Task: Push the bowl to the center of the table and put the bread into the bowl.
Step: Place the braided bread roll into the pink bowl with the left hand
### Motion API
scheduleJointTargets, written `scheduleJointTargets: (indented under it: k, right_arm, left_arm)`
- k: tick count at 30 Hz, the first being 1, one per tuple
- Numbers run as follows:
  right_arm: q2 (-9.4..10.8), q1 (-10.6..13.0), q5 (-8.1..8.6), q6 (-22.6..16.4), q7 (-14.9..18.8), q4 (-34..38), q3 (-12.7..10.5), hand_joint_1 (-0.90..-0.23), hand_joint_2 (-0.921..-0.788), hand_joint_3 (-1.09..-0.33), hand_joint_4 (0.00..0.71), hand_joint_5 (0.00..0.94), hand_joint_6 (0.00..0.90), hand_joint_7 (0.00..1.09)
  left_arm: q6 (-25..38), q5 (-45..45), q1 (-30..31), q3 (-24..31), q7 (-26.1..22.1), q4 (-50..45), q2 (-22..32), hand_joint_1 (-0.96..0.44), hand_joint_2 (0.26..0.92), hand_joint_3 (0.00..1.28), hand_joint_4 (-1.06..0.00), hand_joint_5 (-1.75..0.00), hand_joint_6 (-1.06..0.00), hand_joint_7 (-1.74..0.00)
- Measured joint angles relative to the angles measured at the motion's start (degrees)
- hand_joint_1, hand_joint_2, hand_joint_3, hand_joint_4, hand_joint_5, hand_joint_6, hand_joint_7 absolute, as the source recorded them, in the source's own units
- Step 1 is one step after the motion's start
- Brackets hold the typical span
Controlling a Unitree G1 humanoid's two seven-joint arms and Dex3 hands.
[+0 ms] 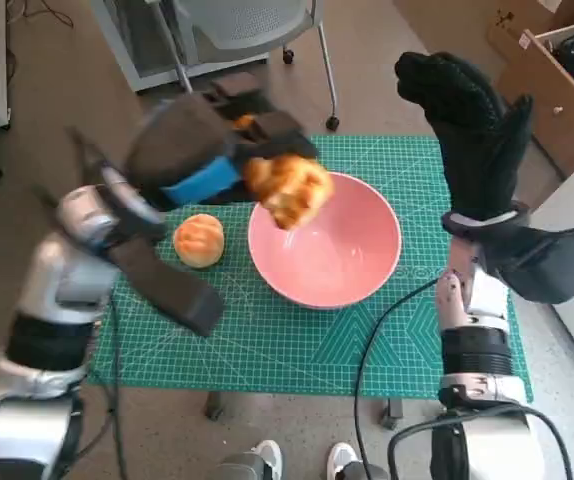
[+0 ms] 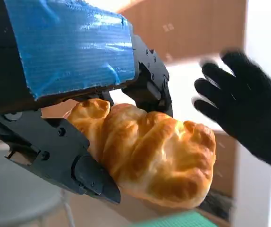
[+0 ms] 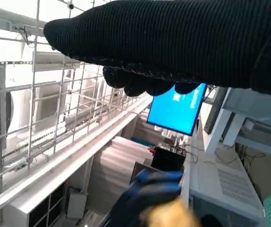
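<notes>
The pale pink round bowl [image 1: 325, 240] rests on the green gridded cutting mat [image 1: 267, 345] that covers the small table, roughly at the mat's middle. Its interior holds nothing.

The left hand [image 1: 202, 150], black with blue tape over its back, holds a golden-brown croissant-shaped bread [image 1: 289, 189] in the air. In the head view the bread overlaps the bowl's far-left rim and sits above it, not inside it. The left wrist view confirms the grip: the bread [image 2: 147, 150] is clamped between the black fingers [image 2: 83, 172] on one side and the fingers under the taped back on the other, with most of its length projecting free past the fingertips.

The right hand [image 1: 472, 125], in a black knitted glove, is raised beside the bowl's far-right side, clear of bowl and mat. It carries nothing. In the left wrist view the gloved fingers [image 2: 230, 94] appear spread apart, though motion blur softens their outline. In the right wrist view the glove [image 3: 173, 42] fills the upper band, and its fingers hardly show.

A second item, a round orange-brown bun [image 1: 199, 240], lies on the mat just beside the bowl's left rim, apparently not touching it.

A black cable [image 1: 382, 330] runs across the mat's near-right part toward the right forearm.
</notes>
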Motion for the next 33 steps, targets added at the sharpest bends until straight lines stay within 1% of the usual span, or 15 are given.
scheduleJointTargets:
  k: [6,12,15,16,17,18,19,20,21,22,23,24,26,29,33]
  right_arm:
    - [-0.43,0.92,-0.54,-0.51,-0.12,-0.97,-0.1,-0.678,-0.921,-0.693,0.227,0.001,0.261,0.17]
    - [-1.14,2.48,-1.11,-0.79,-0.91,-3.09,-0.12,-0.669,-0.921,-0.702,0.224,0.0,0.26,0.16]
    - [-1.53,3.39,-1.26,-0.81,-1.89,-4.49,-0.13,-0.668,-0.921,-0.713,0.217,0.0,0.26,0.16]
    - [-1.65,3.69,-1.3,-0.8,-2.18,-4.96,-0.12,-0.667,-0.921,-0.718,0.216,0.0,0.26,0.16]
    - [-1.73,3.93,-1.34,-0.8,-2.39,-5.29,-0.11,-0.667,-0.921,-0.72,0.216,0.0,0.26,0.16]
    - [-1.83,4.15,-1.38,-0.8,-2.58,-5.61,-0.1,-0.666,-0.921,-0.725,0.213,0.0,0.259,0.16]
    - [-1.96,4.43,-1.4,-0.76,-2.8,-5.96,-0.1,-0.666,-0.921,-0.729,0.211,0.0,0.259,0.16]
    - [-2.04,4.63,-1.42,-0.72,-2.99,-6.25,-0.09,-0.664,-0.921,-0.732,0.208,0.0,0.258,0.16]
    - [-2.11,4.82,-1.43,-0.6,-3.21,-6.61,-0.09,-0.663,-0.921,-0.734,0.206,0.0,0.258,0.16]
    - [-2.15,4.98,-1.42,-0.44,-3.36,-6.96,-0.08,-0.662,-0.921,-0.736,0.204,0.0,0.257,0.16]
    - [-2.2,5.12,-1.41,-0.24,-3.53,-7.27,-0.07,-0.662,-0.921,-0.736,0.203,0.0,0.257,0.16]
    - [-2.23,5.25,-1.4,-0.02,-3.73,-7.63,-0.05,-0.661,-0.921,-0.738,0.201,0.0,0.257,0.16]
    - [-2.24,5.44,-1.41,0.29,-4.05,-8.19,0.0,-0.66,-0.921,-0.739,0.198,0.0,0.256,0.16]
    - [-2.24,5.73,-1.41,0.78,-4.54,-9.04,0.14,-0.659,-0.921,-0.74,0.196,0.0,0.255,0.16]
    - [-2.23,6.13,-1.44,1.34,-5.2,-9.99,0.39,-0.657,-0.921,-0.743,0.196,0.001,0.254,0.16]
  left_arm:
    - [-4.65,2.2,-6.09,-4.23,2.5,13.95,-4.5,0.0,0.92,0.13,-0.56,-1.24,-0.62,-1.24]
    - [-6.82,3.0,-9.77,-6.65,3.95,23.53,-7.27,0.0,0.921,0.14,-0.54,-1.25,-0.6,-1.26]
    - [-6.84,3.87,-10.86,-7.57,4.31,26.6,-8.03,0.0,0.921,0.19,-0.48,-1.3,-0.57,-1.31]
    - [-6.84,3.99,-11.07,-7.84,4.33,27.54,-8.21,0.0,0.921,0.22,-0.43,-1.35,-0.53,-1.35]
    - [-6.78,4.06,-11.15,-8.1,4.33,28.07,-8.29,0.0,0.921,0.24,-0.41,-1.37,-0.52,-1.36]
    - [-6.72,4.12,-11.2,-8.36,4.32,28.55,-8.34,-0.03,0.889,0.22,-0.35,-1.1,-0.44,-1.13]
    - [-6.37,4.15,-11.22,-8.58,4.17,28.95,-8.41,-0.06,0.887,0.17,-0.35,-0.86,-0.42,-0.92]
    - [-6.02,4.17,-11.22,-8.74,4.02,29.24,-8.47,-0.09,0.88,0.12,-0.32,-0.61,-0.38,-0.72]
    - [-5.42,4.17,-11.22,-8.87,3.64,29.45,-8.5,-0.11,0.879,0.1,-0.32,-0.51,-0.37,-0.64]
    - [-4.67,4.17,-11.22,-8.99,3.13,29.56,-8.5,-0.14,0.868,0.06,-0.28,-0.34,-0.33,-0.51]
    - [-3.91,4.17,-11.22,-9.08,2.57,29.56,-8.49,-0.16,0.864,0.05,-0.26,-0.28,-0.32,-0.47]
    - [-2.94,4.17,-11.22,-9.15,1.84,29.55,-8.48,-0.19,0.852,0.03,-0.22,-0.18,-0.28,-0.39]
    - [-1.54,4.17,-11.22,-9.24,0.71,29.52,-8.45,-0.25,0.836,0.02,-0.15,-0.07,-0.23,-0.3]
    - [0.45,4.25,-11.22,-9.42,-0.64,29.13,-8.24,-0.32,0.825,0.01,-0.09,-0.02,-0.18,-0.24]
    - [1.87,4.71,-11.21,-9.83,-1.2,27.79,-7.65,-0.42,0.828,0.01,-0.03,-0.01,-0.13,-0.2]
